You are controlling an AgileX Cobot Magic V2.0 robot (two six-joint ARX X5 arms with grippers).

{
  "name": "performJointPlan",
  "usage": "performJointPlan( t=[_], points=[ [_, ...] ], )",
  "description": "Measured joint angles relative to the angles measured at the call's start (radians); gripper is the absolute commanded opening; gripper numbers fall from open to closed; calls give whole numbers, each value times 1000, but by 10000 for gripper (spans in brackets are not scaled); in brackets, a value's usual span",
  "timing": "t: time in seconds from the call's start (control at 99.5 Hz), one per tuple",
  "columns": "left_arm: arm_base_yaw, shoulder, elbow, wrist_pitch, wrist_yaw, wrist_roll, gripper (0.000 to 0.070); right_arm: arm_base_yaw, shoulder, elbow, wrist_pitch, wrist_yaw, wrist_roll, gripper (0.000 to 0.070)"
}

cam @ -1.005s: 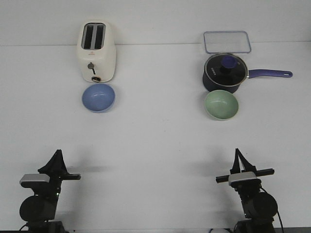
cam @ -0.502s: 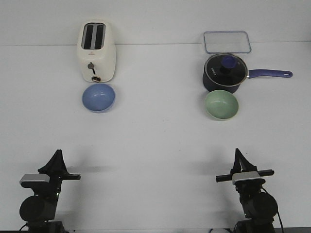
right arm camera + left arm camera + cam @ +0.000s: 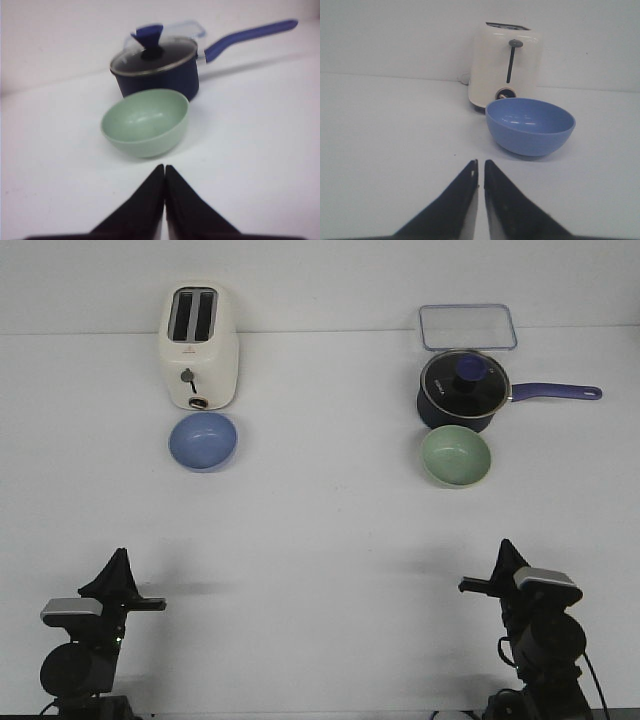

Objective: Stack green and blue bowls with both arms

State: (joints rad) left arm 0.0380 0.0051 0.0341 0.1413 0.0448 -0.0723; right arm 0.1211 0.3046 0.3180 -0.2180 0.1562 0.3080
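The blue bowl (image 3: 203, 441) stands upright in front of the toaster at the back left; it also shows in the left wrist view (image 3: 530, 125). The green bowl (image 3: 455, 457) stands upright in front of the saucepan at the back right; it also shows in the right wrist view (image 3: 145, 122). My left gripper (image 3: 120, 558) is shut and empty at the near left (image 3: 480, 165), well short of the blue bowl. My right gripper (image 3: 506, 548) is shut and empty at the near right (image 3: 164, 168), well short of the green bowl.
A cream toaster (image 3: 200, 346) stands behind the blue bowl. A dark navy saucepan (image 3: 463, 390) with a glass lid and a handle pointing right stands behind the green bowl. A transparent lidded container (image 3: 467, 326) lies behind the saucepan. The table (image 3: 320, 530) is white.
My right arm has swung to the right and turned at the wrist. The left arm and both bowls have not moved.
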Motion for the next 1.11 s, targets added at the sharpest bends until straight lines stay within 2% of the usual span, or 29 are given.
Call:
performJointPlan(
  t=[0.09,0.301,0.382,0.432,0.553,0.733,0.864,0.914,0.995,1.045,1.065,1.105],
  points=[
    [0,0,0,0,0,0,15,-14,146,106,-43,-16,3,47],
    [0,0,0,0,0,0,15,-77,504,335,-107,-83,-10,445],
    [0,0,0,0,0,0,15,-108,636,401,-108,-108,-16,511],
    [0,0,0,0,0,0,15,-129,714,443,-108,-124,-17,527],
    [0,0,0,0,0,0,15,-183,895,561,-106,-180,-24,526],
    [0,0,0,0,0,0,15,-221,1136,720,-103,-191,-51,525],
    [0,0,0,0,0,0,15,-230,1277,805,-110,-227,-61,505],
    [0,0,0,0,0,0,15,-233,1321,829,-116,-236,-64,407],
    [0,0,0,0,0,0,15,-233,1380,855,-122,-235,-65,158],
    [0,0,0,0,0,0,15,-233,1403,858,-125,-235,-66,27],
    [0,0,0,0,0,0,15,-233,1408,858,-129,-235,-66,0],
    [0,0,0,0,0,0,15,-233,1413,858,-136,-235,-66,0]
  ],
)
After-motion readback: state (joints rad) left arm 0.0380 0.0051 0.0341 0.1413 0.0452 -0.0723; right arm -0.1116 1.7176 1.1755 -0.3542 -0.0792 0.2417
